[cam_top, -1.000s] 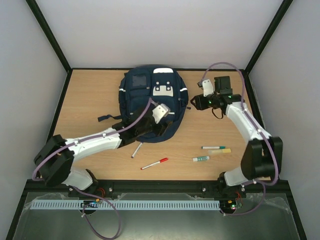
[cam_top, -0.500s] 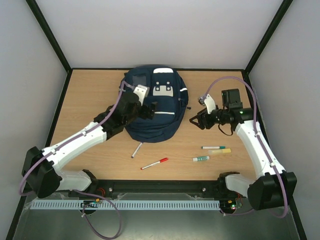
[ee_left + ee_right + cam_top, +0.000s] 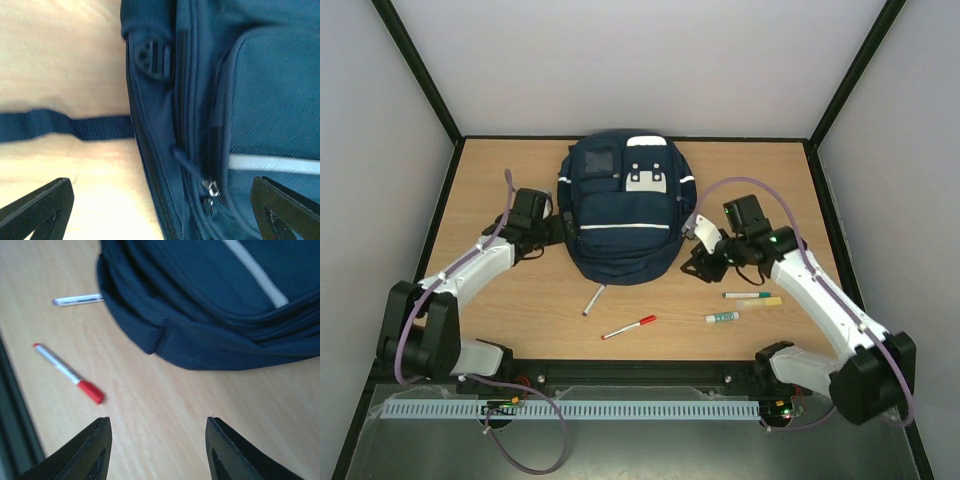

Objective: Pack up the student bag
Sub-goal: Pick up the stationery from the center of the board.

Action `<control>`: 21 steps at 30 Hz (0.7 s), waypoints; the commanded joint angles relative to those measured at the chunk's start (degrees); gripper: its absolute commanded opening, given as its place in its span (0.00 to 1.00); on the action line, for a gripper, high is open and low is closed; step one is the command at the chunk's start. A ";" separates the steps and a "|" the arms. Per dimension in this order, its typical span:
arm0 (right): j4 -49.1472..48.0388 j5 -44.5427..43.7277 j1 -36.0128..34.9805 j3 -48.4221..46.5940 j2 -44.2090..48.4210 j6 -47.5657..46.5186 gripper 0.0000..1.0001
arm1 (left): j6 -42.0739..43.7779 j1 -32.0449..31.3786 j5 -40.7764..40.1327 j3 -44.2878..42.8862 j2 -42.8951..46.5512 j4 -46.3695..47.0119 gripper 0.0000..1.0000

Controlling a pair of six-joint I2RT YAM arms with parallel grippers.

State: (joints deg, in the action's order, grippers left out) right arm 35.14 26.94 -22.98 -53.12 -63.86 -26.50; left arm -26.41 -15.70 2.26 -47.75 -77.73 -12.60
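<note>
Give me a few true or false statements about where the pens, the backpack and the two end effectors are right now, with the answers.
1. The red-capped marker lies on the table, outside the backpack. True.
2. The right end effector grips that marker. False: it is open and empty over bare wood.
3. The left end effector is open beside the backpack, by a dark strap. True.
4. The white pen is tucked in a front pocket. False: it lies on the table at the backpack's near edge.
</note>
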 commanded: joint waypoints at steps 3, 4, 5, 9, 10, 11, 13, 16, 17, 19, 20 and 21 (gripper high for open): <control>-8.04 -15.75 -4.04 -10.93 -13.55 1.68 0.50 | -5.69 -1.06 3.42 1.68 -0.29 -2.00 0.99; -8.64 -16.87 -4.65 -12.66 -15.90 1.34 0.50 | -5.70 -1.08 5.25 1.76 -1.07 -2.06 0.99; -9.33 -18.32 -5.47 -14.21 -18.12 0.91 0.51 | -5.78 -1.08 7.23 1.67 -2.07 -2.26 0.99; -9.28 -20.85 -8.52 -21.24 -26.57 -1.87 0.55 | -8.56 -1.06 10.57 3.10 -6.00 0.20 0.99; -8.66 -20.90 -9.48 -22.86 -28.35 -2.63 0.55 | -10.22 -1.07 10.02 3.87 -6.52 1.47 0.99; -8.39 -20.91 -10.43 -24.07 -29.76 -3.32 0.55 | -11.94 -1.01 9.42 4.84 -6.63 3.38 0.99; -8.43 -20.93 -12.21 -25.23 -32.05 -4.64 0.57 | -14.98 -1.05 9.19 8.00 -5.68 8.78 0.99; -8.04 -21.51 -14.36 -26.38 -35.26 -4.88 0.57 | -17.71 -1.07 8.24 11.56 -4.38 14.60 0.99; -8.07 -21.70 -15.05 -26.29 -36.07 -5.17 0.57 | -17.78 -1.06 8.23 12.02 -4.66 15.74 0.99; -9.37 -23.07 -16.36 -24.99 -37.09 -5.14 0.58 | -17.48 -1.07 9.25 12.04 -6.37 17.54 0.98; -9.88 -23.57 -16.73 -24.63 -37.47 -5.10 0.58 | -17.26 -1.14 10.21 11.85 -7.26 18.39 0.97; -10.37 -23.95 -17.01 -24.08 -37.73 -4.92 0.58 | -17.13 -1.25 11.05 11.56 -8.12 19.00 0.95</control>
State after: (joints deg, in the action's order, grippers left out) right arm 25.19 5.52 -38.57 -77.97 -100.12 -30.48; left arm -42.06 -16.64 11.00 -36.42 -83.46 1.28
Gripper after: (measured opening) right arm 0.581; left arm 0.974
